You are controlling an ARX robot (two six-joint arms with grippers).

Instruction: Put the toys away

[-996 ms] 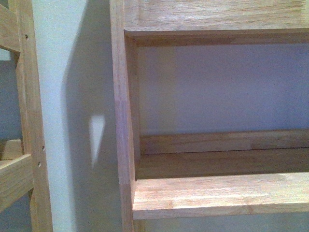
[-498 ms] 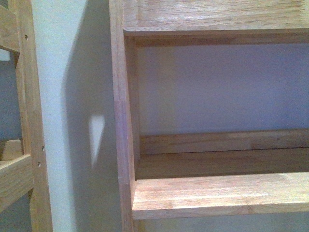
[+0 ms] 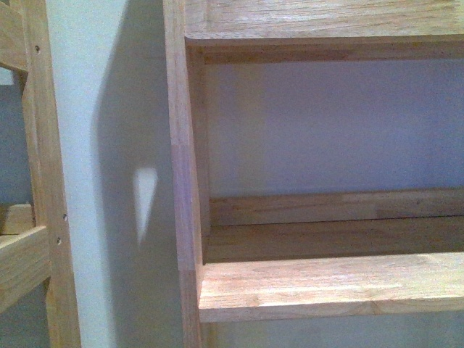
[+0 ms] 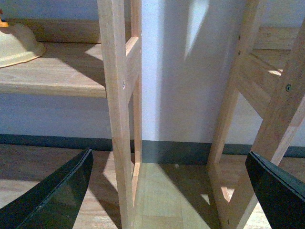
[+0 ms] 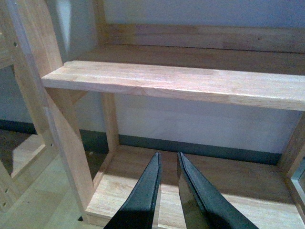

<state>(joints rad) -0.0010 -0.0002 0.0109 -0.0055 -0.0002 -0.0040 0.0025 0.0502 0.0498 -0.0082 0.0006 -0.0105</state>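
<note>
Room: wooden floor [image 4: 157, 200] underfoot, two wooden shelf units against a pale wall [image 3: 109, 109] with a dark skirting strip along its foot.
Left gripper [image 4: 167, 191]: we see its two dark fingers spread wide apart, nothing between them, hanging low before the gap between the two units.
Right gripper [image 5: 167, 191]: our fingers lie nearly together with only a thin slit between, holding nothing, pointed at the bottom board of the right unit.
Posts: near the left gripper, one upright of each unit stands on the floor, bare wall between them.
Shelf [image 5: 181, 83]: beyond the right gripper, a bare plank with a low back rail; the front view shows the same kind of bare shelf [image 3: 326, 286].
Toy [image 4: 16, 43]: only a pale cream, rounded edge with a touch of orange shows, resting on the left unit's shelf at the far corner of the left wrist view; we take it for the plush, but too little shows to be sure.
Handling: we judge it light, soft and yielding, not fragile; a thin pinch would slip off, so we would open wide and take a deep bite across the rounded middle.
Stage: neither gripper holds anything.
</note>
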